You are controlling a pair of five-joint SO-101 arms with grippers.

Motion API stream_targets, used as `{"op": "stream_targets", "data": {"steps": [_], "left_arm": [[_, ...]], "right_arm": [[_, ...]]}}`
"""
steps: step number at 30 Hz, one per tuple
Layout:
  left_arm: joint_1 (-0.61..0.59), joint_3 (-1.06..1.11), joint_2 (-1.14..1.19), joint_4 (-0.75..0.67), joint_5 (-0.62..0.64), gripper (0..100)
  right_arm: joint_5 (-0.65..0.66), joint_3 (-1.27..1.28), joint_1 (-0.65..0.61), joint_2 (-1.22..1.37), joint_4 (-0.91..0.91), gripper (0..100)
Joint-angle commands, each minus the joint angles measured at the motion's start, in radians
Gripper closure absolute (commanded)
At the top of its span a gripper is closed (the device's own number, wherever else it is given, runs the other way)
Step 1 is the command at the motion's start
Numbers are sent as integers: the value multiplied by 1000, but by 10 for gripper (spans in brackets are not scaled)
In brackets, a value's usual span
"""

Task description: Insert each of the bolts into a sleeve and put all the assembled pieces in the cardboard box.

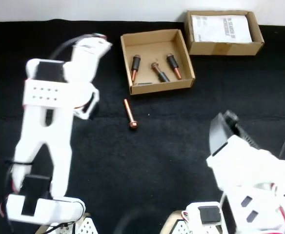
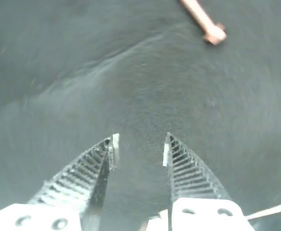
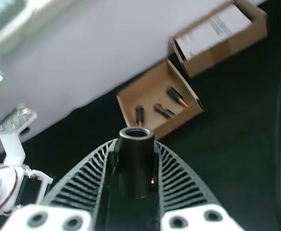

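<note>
A loose copper bolt (image 1: pixel 130 113) (image 2: pixel 202 20) lies on the black mat just in front of the open cardboard box (image 1: pixel 128 58) (image 3: pixel 141 89). Three bolt-in-sleeve pieces (image 1: pixel 154 68) (image 3: pixel 162 109) rest inside that box. My left gripper (image 2: pixel 139 147) hangs open over bare mat, a short way from the bolt's head. My right gripper (image 3: pixel 135 144) (image 1: pixel 219 127) is raised at the front right, shut on an upright black sleeve (image 3: pixel 136 161) whose open end faces up.
A second cardboard box (image 1: pixel 224 47) (image 3: pixel 217 53) holding a white printed sheet stands at the back right. The left arm's white body (image 1: pixel 50 126) (image 3: pixel 8 175) stretches along the table's left side. A white wall runs behind the mat.
</note>
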Motion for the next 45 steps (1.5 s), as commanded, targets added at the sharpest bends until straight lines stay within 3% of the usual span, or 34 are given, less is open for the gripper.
{"op": "stream_targets", "data": {"steps": [1,6,12,15,17,26,31,39,45], "left_arm": [[82,-77,62,6,-219,835],[119,-200,203,6,-562,811],[127,-348,395,8,-918,779],[114,-355,443,9,-1237,782],[130,-358,453,5,-1349,783],[317,-410,541,-224,-1379,783],[360,-670,785,-155,-1439,783],[338,-1038,1082,-12,-1485,783],[278,-1076,1075,18,-1481,780]], "right_arm": [[75,180,10,-111,-68,992],[115,435,24,-249,-183,992],[135,697,140,-354,-286,992],[181,782,154,-384,-288,992],[183,819,154,-395,-288,992],[316,943,154,-394,-381,992],[334,1018,153,-394,-464,992],[334,1021,154,-394,-443,992],[331,1023,154,-392,-450,992]]}}
